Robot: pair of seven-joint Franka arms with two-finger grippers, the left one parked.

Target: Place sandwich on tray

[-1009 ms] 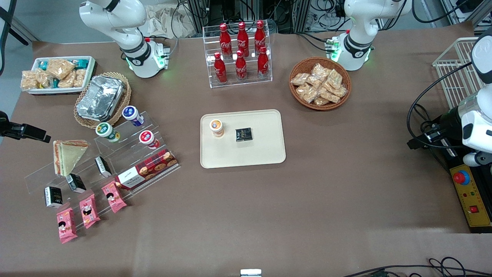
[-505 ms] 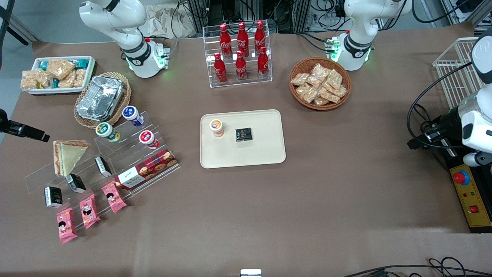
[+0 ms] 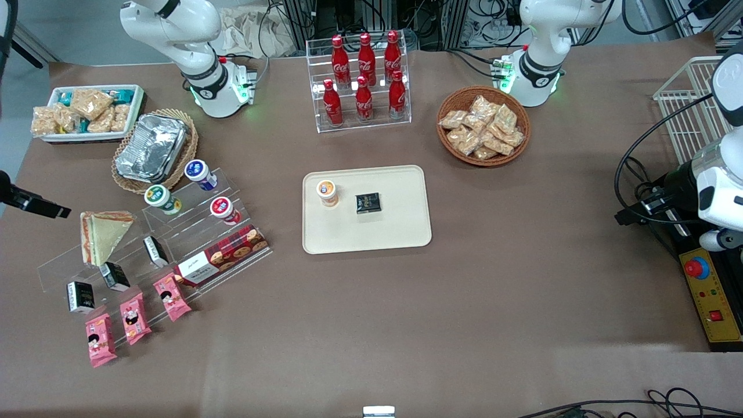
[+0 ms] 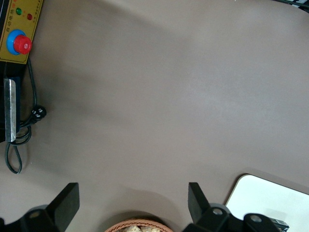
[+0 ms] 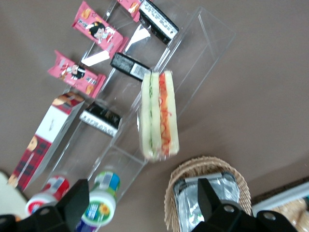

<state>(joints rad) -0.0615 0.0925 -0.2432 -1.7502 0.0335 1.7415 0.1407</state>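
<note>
The sandwich [image 3: 103, 235], a wrapped wedge with orange-red filling, lies on a clear acrylic stand [image 3: 64, 264] toward the working arm's end of the table. It also shows in the right wrist view [image 5: 159, 116], edge-on. My gripper [image 3: 36, 201] hangs above the table's edge beside the sandwich, a little farther from the front camera, apart from it. In the right wrist view the gripper [image 5: 143, 203] is open and empty, with black fingers [image 5: 78, 197] spread wide. The cream tray [image 3: 400, 232] lies mid-table and holds a small cup [image 3: 327, 192] and a black packet [image 3: 368, 202].
Yogurt cups [image 3: 161, 197], a red biscuit box [image 3: 223, 254], black packets and pink snack packs [image 3: 132, 317] share the acrylic stand. A foil container in a wicker basket [image 3: 152, 148] and a white snack tray [image 3: 87, 111] stand nearby. A cola rack [image 3: 363, 81] and a snack basket [image 3: 483, 126] stand farther back.
The black gripper part at the table's edge has shifted slightly outward and tilted. The sandwich and tray have not moved.
</note>
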